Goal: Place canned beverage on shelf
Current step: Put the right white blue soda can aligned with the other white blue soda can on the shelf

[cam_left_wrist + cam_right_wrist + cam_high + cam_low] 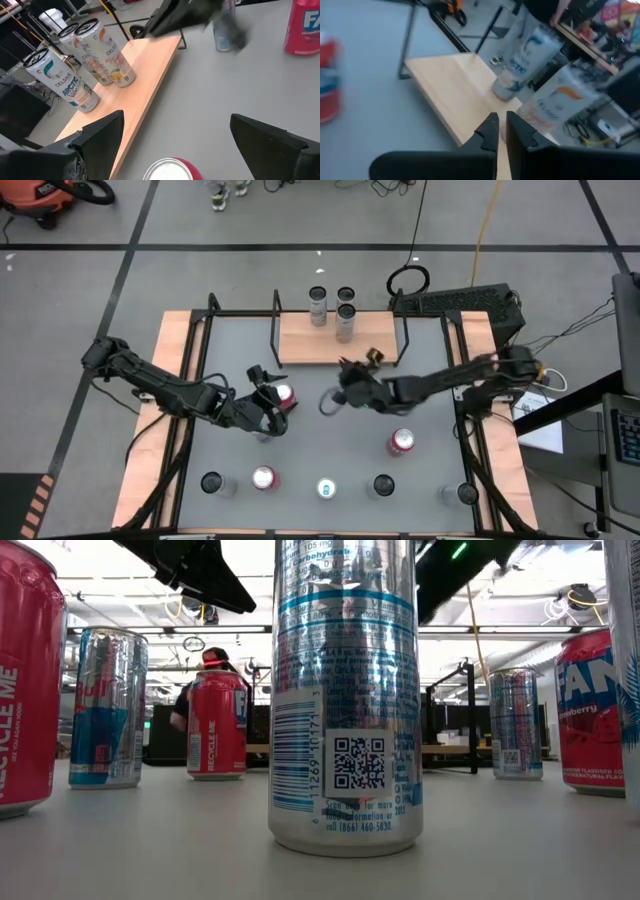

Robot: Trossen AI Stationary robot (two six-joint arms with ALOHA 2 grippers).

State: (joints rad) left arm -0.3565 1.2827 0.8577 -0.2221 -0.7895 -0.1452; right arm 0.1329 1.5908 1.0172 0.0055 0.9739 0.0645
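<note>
The shelf, a light-wood board with black rod frames at its ends, stands at the table's far middle and bears three tall cans. It also shows in the left wrist view and the right wrist view. My left gripper is open, and its fingers stand wide on either side of a red can without touching it. My right gripper is shut with nothing between its fingers. It hangs above the table just in front of the shelf. A blurred silver can shows close beside it. My right gripper has nothing between its shut fingers. Whether its side touches the blurred silver can I cannot tell.
Several cans stand in a row along the table's near edge, and the low view shows them large. A red Fanta can stands at the right middle. Wooden side rails border the grey tabletop.
</note>
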